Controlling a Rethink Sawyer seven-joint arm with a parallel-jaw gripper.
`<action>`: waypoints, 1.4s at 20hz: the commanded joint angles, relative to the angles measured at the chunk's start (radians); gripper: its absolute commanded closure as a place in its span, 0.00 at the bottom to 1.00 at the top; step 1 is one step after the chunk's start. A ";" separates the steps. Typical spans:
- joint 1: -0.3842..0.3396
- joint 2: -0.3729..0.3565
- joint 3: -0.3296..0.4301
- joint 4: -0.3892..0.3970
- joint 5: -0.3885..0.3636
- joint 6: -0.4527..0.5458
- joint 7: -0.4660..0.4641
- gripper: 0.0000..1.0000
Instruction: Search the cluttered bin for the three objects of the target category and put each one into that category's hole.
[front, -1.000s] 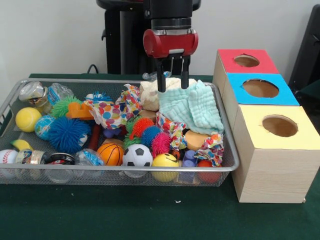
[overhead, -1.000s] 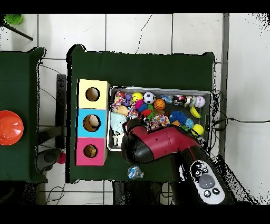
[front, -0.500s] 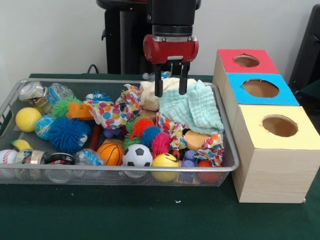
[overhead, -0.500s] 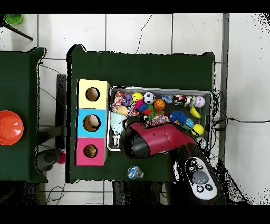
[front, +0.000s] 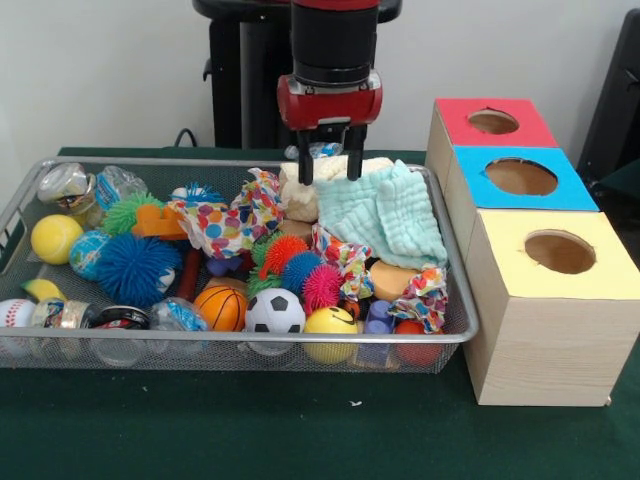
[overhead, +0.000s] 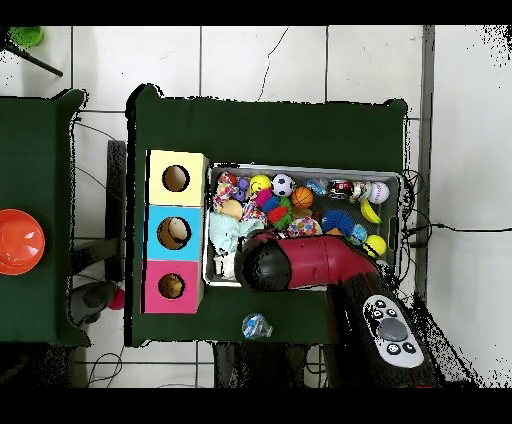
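My gripper (front: 328, 172) hangs open over the back of the wire bin (front: 150, 160), with nothing between its fingers. Its tips stand just above a cream cloth (front: 298, 200). A mint green cloth (front: 385, 210) lies right of it, draped to the bin's right side. A confetti-patterned cloth (front: 225, 225) lies left of the gripper. Three boxes with holes stand right of the bin: red (front: 492, 121), blue (front: 520, 177) and yellow (front: 560, 252). In the overhead view my arm (overhead: 300, 265) hides the gripper; the mint cloth (overhead: 225, 232) shows beside it.
The bin holds several balls: a soccer ball (front: 275, 310), a basketball (front: 220, 308), a yellow smiley ball (front: 330, 328), a blue spiky ball (front: 135, 268). Another patterned cloth (front: 425, 295) lies by the front right corner. A crumpled bottle (overhead: 256, 326) lies outside the bin.
The gripper has shifted left in the front view and slightly down, from over the mint cloth's edge to over the cream cloth. Its fingers stay apart and empty.
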 joint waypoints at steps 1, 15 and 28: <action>-0.044 0.043 0.014 0.021 0.118 0.201 0.099 0.00; -0.220 0.058 0.228 0.233 0.362 -0.099 0.165 0.00; -0.250 0.104 0.251 0.259 0.377 -0.203 0.173 0.00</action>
